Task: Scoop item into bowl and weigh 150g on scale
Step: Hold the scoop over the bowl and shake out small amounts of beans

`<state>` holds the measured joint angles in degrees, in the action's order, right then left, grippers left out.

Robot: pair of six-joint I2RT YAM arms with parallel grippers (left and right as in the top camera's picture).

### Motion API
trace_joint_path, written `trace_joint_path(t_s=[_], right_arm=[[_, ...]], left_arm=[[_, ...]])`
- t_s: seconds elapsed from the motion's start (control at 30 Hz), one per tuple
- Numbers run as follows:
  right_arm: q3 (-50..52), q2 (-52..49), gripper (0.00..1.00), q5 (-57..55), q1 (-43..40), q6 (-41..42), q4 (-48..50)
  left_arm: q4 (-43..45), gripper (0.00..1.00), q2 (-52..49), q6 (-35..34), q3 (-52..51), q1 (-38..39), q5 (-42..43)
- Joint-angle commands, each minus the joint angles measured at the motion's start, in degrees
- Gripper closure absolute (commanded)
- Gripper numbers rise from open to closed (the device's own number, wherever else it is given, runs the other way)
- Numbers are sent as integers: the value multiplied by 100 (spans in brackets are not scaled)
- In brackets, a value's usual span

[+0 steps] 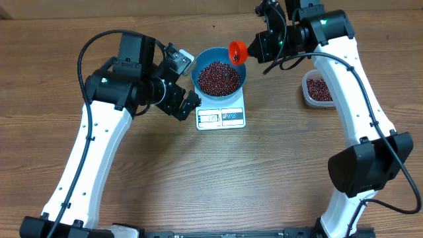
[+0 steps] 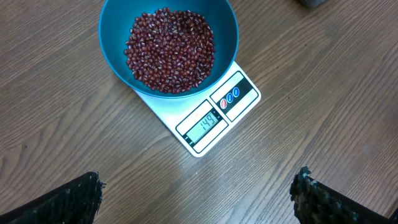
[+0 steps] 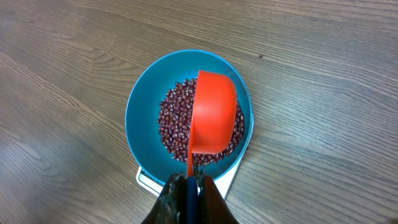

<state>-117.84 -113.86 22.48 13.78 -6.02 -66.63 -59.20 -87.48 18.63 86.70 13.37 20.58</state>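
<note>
Left side: left claw hangs above the counter, just left of the scale. Jaws spread wide apart, nothing between them. In the left wrist view only the two dark fingertips show at the bottom corners, with bare wood between.

Centre: the scale lies flat on the counter, white, display and label panel on the front edge facing the robot. The digits look like 149 (small, but legible from the left wrist). The blue bowl stands upright on the scale platform and covers most of it. Only the front strip of the scale shows past the rim. Beans, dark red-brown, fill the bottom of the bowl in a loose heap, well below the rim.

Right of centre: an orange scoop is held in the air over the bowl's far-right rim. It is tipped with its mouth turned toward the bowl. From the right wrist only the cup's outer side shows, but the overhead view shows a few beans inside it.

Right side: right claw is closed tight on the scoop's thin handle.

Far right: a clear tub sits on the counter, well apart from the scale, with more of the same beans inside.
</note>
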Motion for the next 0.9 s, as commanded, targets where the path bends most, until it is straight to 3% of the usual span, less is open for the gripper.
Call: trace_joint_path(t_s=[0.0,0.53,0.87], right_arm=[[-155,243,96,-13,101,-20,11],[-155,243,96,-2111,1016,-195,33],[-155,243,96,-2118,1040,-586,-11]], left_arm=[[-15,0,122,109,-28,-22,-22],[-15,0,122,109,-28,-22,-22],[-15,0,122,109,-31,-22,-22]])
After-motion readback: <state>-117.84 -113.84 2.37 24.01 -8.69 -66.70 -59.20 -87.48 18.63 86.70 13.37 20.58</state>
